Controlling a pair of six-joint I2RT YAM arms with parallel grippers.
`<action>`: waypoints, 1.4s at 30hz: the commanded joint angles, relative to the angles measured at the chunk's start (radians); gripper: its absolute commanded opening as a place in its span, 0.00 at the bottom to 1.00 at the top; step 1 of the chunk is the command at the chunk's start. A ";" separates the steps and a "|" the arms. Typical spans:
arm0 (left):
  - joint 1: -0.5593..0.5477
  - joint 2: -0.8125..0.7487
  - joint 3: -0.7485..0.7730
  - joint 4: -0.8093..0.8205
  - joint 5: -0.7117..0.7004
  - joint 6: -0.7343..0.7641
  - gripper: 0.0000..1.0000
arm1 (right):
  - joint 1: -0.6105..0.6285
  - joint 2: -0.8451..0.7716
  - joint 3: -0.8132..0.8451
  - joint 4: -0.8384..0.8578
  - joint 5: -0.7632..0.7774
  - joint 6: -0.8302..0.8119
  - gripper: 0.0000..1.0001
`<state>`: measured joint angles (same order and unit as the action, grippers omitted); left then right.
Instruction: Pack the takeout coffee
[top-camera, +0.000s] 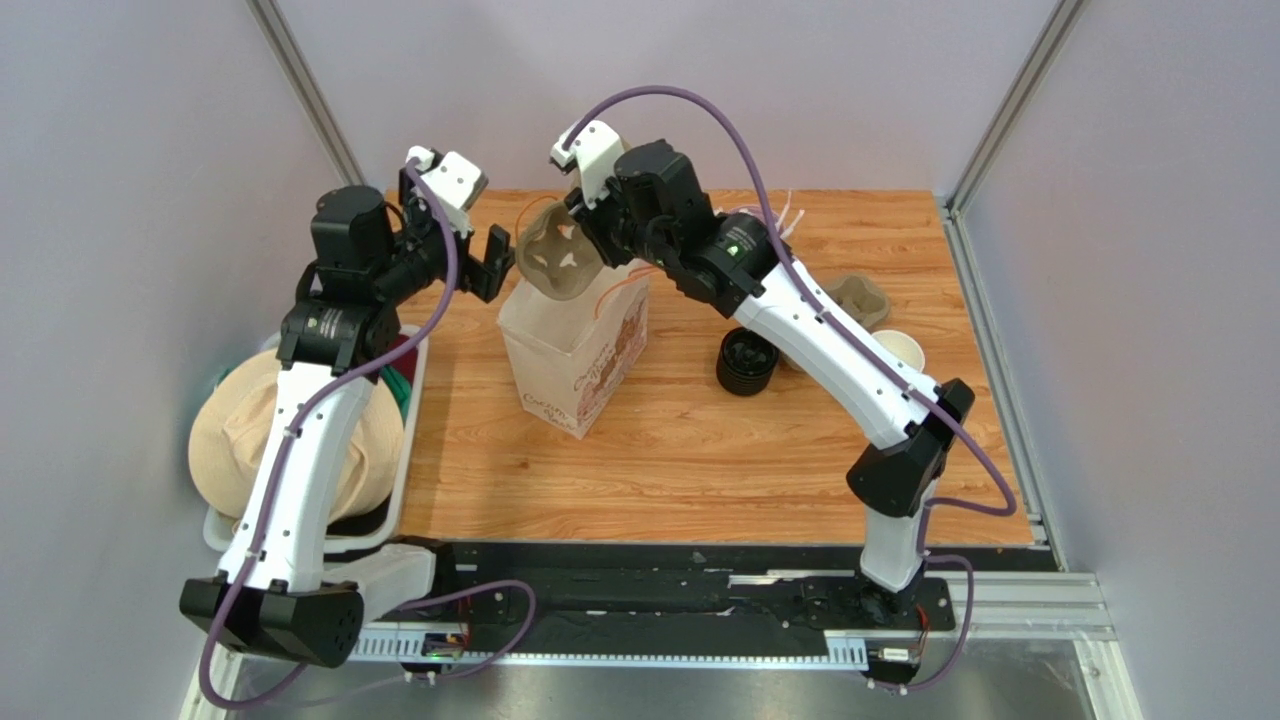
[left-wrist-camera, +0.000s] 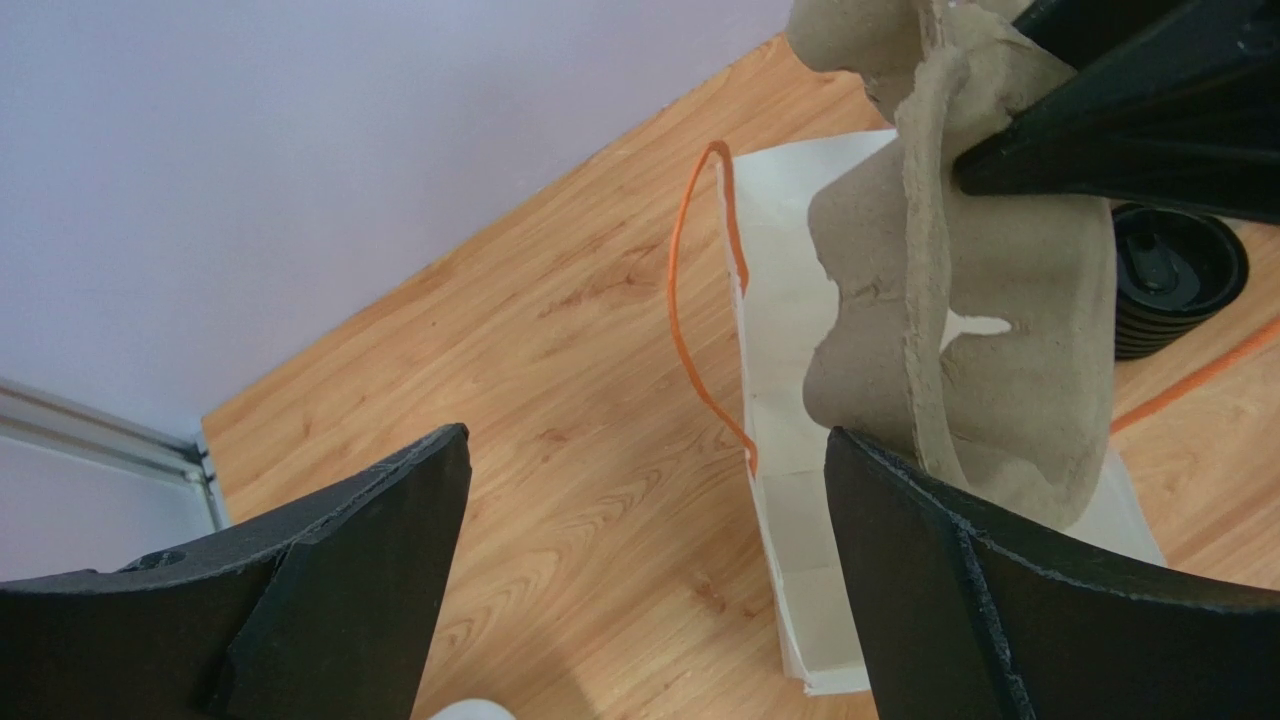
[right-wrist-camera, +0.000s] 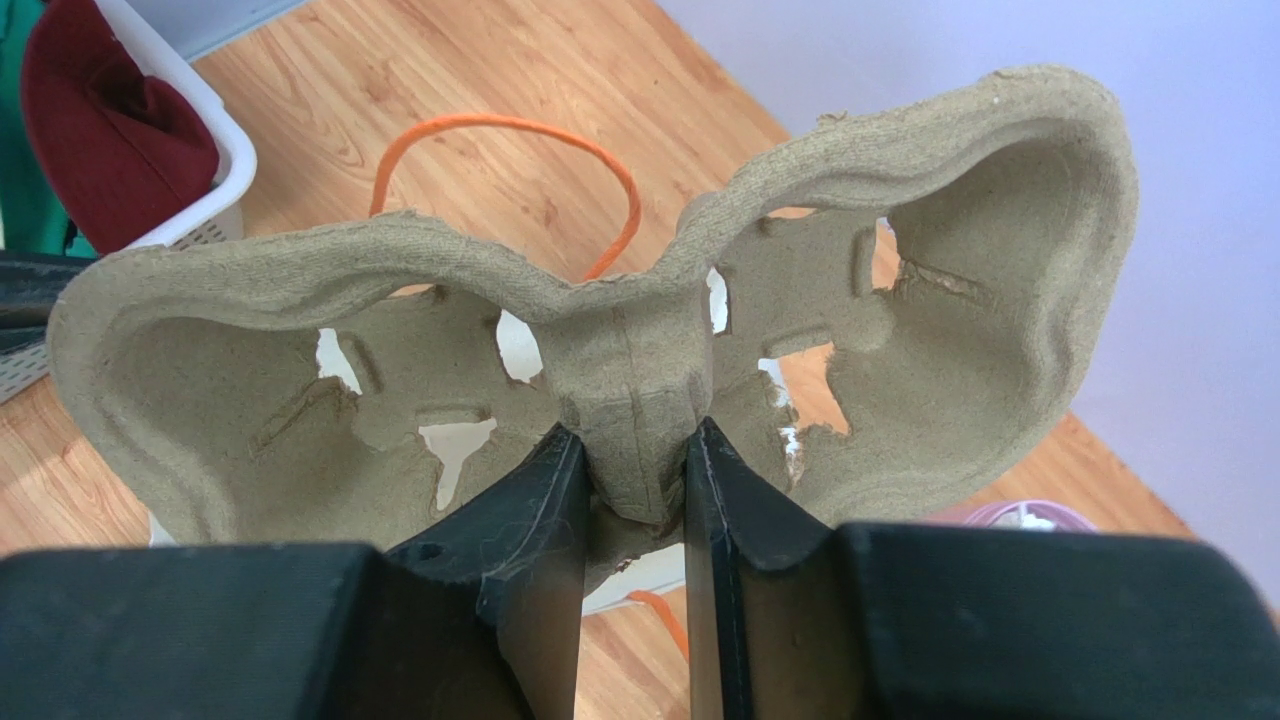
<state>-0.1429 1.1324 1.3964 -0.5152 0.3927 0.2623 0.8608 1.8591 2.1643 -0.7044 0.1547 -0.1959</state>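
One wooden table (top-camera: 676, 465), pale lilac walls (top-camera: 135, 180)

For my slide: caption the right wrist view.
Right gripper pinches a pulp cup carrier by its center ridge.

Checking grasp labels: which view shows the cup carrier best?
Right wrist: the cup carrier fills the frame, both pockets visible, pinched at its middle. Left wrist shows it edge-on, cropped. Top view shows it small.

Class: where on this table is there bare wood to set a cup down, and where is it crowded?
Free: wood between paper bag and near rail, and between bag and black lids. Crowded: over the bag's mouth, where left gripper, right gripper and pulp carrier meet.
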 joint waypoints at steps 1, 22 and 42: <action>0.005 0.043 0.047 0.079 0.009 -0.041 0.97 | 0.009 0.026 0.051 0.014 -0.030 0.065 0.25; 0.005 0.196 0.138 0.090 0.103 -0.067 0.79 | 0.089 0.094 0.034 -0.162 0.117 0.007 0.25; 0.005 0.185 0.066 0.115 -0.063 -0.106 0.36 | 0.202 0.181 0.074 -0.240 0.315 -0.137 0.25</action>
<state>-0.1375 1.3357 1.4746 -0.4473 0.3817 0.1898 1.0492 2.0205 2.1986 -0.9363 0.4137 -0.2897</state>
